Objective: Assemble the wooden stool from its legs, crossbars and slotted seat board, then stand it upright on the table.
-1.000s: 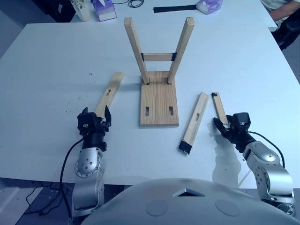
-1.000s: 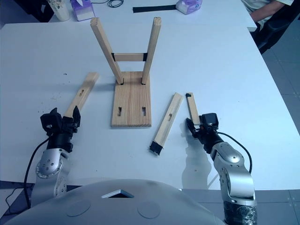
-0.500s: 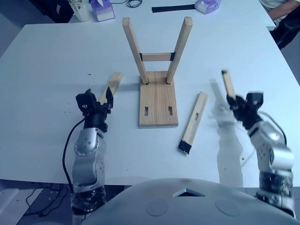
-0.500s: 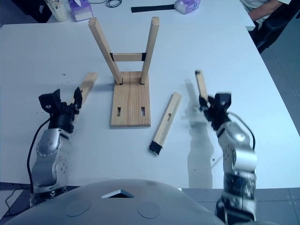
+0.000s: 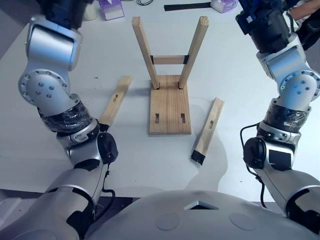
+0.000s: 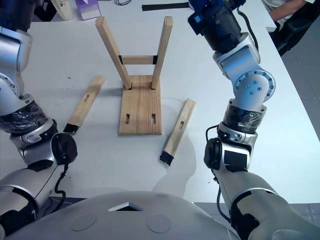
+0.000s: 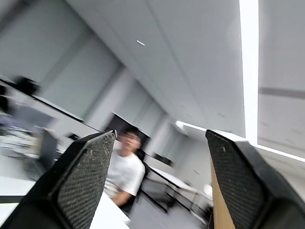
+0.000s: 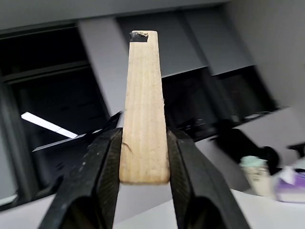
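Seat board (image 5: 170,107) lies flat mid-frame, with fitted legs (image 5: 144,52) and a bar (image 5: 168,60) standing at its upper end. Loose leg (image 5: 115,101) lies left of it, spare leg (image 5: 208,125) right. Right gripper (image 8: 143,138) clenches a crossbar (image 8: 143,95); left gripper (image 7: 159,138) is released.

- A white table (image 5: 240,90) bears all the pieces but the crossbar in the right gripper.
- The seat board (image 5: 170,107) lies flat near the middle, long side running away from the robot, with two slots open at its near end.
- Two legs (image 5: 145,52) joined by a crossbar (image 5: 168,60) stand in the board's far end, leaning apart.
- A slotted leg (image 5: 115,100) lies left of the board, apart from it.
- Another slotted leg (image 5: 208,129) lies right of the board, its dark end nearest the robot.
- Dark specks (image 5: 95,78) dot the surface to the left.
- Along the far edge sit a cup (image 6: 64,9), a tissue box (image 5: 111,8), a cable (image 6: 122,2), a black strip (image 5: 186,7) and a tissue pack (image 5: 223,5).
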Motion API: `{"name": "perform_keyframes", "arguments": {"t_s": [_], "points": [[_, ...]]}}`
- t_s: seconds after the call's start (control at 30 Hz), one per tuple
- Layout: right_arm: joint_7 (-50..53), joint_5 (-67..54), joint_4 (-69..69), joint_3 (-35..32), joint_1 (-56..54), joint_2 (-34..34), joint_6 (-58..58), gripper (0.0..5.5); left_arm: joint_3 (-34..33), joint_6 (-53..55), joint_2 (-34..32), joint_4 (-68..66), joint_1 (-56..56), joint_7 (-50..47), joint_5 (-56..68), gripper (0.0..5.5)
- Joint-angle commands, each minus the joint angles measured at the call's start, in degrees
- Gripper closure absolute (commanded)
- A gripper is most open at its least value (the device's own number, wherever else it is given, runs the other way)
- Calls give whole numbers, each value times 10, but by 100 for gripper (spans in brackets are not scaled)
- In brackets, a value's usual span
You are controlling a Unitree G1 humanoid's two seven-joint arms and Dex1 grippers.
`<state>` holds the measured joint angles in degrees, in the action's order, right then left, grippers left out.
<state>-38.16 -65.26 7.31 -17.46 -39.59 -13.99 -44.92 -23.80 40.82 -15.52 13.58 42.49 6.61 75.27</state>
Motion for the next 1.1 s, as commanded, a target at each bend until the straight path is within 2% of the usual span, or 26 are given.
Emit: {"name": "perform_keyframes", "arguments": {"t_s": [0.03,0.27,0.7,0.97,1.1], "points": [[-59,-10,30,15,4,-50,-17,420,6,32,-42,-8,-6,61,33,204],[-128,-9,2,46,-42,-98,-41,420,23,61,-75,33,-32,126,100,204],[-205,16,-46,102,-92,-114,-52,420,70,57,-82,93,-76,156,130,204],[-291,90,-47,149,-43,-152,-26,420,79,54,-94,92,-73,168,133,204],[-297,98,-39,152,-29,-150,-26,420,84,57,-103,92,-75,179,133,204]]}}
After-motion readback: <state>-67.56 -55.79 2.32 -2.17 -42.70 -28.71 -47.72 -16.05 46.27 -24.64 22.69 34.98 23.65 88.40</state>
